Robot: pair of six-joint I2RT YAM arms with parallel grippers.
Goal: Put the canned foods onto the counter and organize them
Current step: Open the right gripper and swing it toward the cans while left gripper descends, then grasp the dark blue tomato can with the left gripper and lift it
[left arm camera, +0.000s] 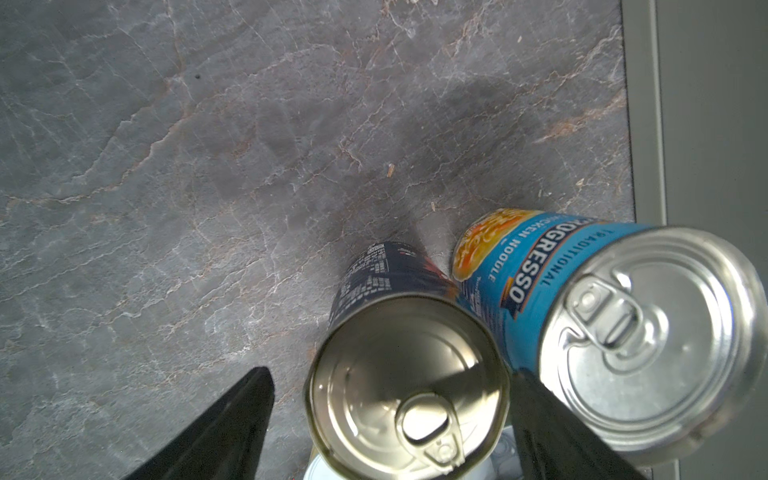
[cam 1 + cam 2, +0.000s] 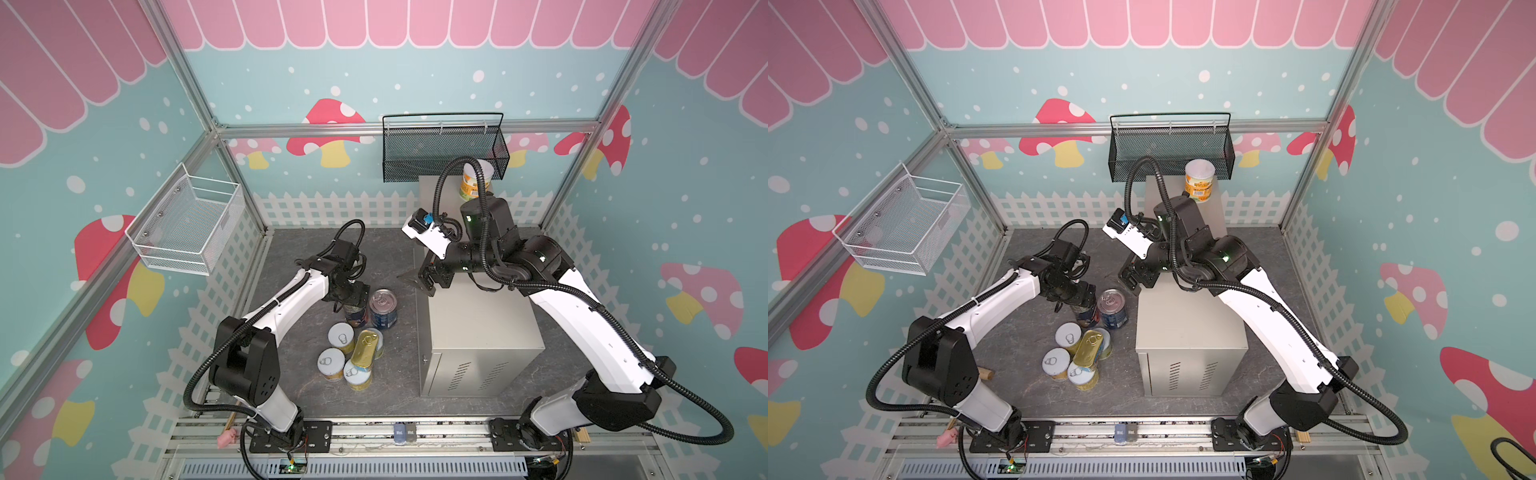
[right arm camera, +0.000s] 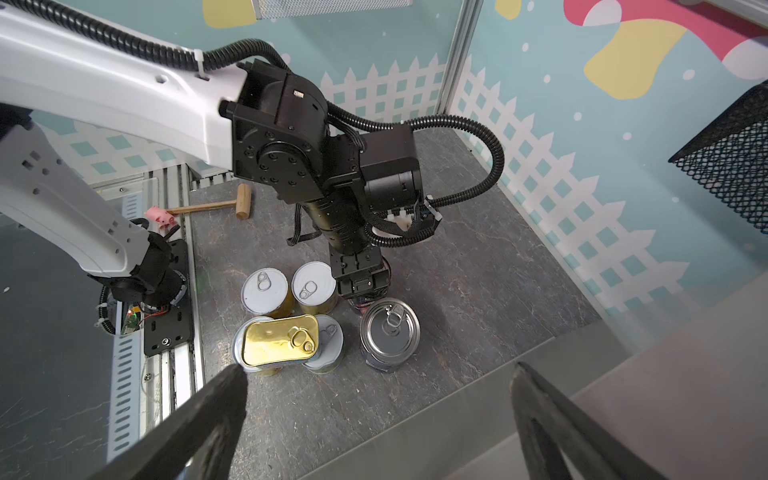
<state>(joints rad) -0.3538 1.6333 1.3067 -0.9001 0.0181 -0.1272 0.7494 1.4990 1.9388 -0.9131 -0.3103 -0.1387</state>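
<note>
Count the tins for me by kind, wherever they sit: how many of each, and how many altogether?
Tall blue-labelled cans: 2
Short yellow-labelled cans: 5, one of them on the grey cabinet
Flat gold tin: 1
Total: 8

Both top views look down on the whole scene; wrist views, nearer, share the blue-labelled can [image 1: 623, 332].
</note>
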